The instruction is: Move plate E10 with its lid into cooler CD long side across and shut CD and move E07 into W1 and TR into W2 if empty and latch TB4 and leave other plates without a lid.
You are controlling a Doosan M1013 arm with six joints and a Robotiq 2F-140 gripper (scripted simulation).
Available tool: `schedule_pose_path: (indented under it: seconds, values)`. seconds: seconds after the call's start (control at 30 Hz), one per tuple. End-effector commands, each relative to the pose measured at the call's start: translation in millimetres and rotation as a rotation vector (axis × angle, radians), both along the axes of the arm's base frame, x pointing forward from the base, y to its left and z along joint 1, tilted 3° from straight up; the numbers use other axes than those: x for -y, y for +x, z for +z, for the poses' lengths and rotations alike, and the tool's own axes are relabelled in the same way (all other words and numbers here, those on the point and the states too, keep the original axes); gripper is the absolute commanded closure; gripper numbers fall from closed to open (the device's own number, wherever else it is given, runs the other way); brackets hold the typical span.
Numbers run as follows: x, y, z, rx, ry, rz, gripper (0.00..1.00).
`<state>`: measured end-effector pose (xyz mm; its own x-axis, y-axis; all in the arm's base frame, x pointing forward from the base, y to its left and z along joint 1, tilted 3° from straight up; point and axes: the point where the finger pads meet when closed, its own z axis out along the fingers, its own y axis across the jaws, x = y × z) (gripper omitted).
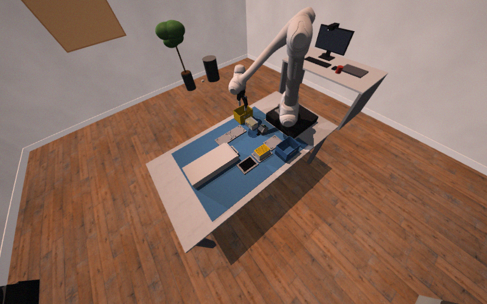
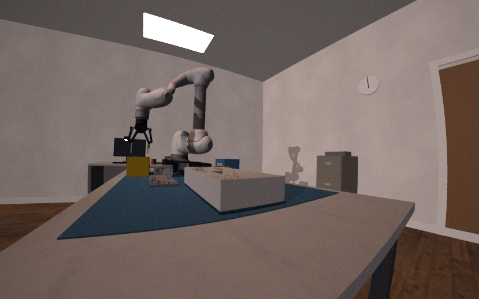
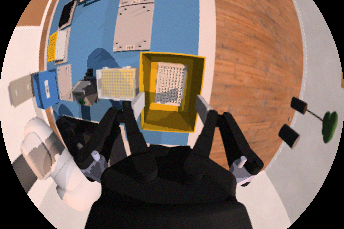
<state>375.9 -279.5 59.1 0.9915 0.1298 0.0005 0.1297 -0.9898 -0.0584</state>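
We can read no lettering anywhere; the deck labels are too small to make out. Our gripper [image 3: 170,107] hangs above the yellow waste bin [image 3: 151,118] with its fingers spread apart and nothing between them. The white assay plate [image 3: 171,83] lies inside the bin, below the fingertips and clear of them. Just beside the bin on the blue mat [image 1: 234,181] stands the tip box [image 3: 118,83]. The blue bin [image 1: 287,148] sits well apart, at the mat's opposite edge.
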Motion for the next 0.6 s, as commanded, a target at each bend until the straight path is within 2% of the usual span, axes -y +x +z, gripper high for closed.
schedule_pose_path:
  seconds: [0.0, 0.37, 0.57]
  values:
    - [0, 0, 0.1, 0.000, 0.000, 0.000, 0.34]
    - [0, 0, 0.1, 0.000, 0.000, 0.000, 0.34]
    - [-19, 4, 2.0, -0.002, 0.000, -0.032, 0.34]
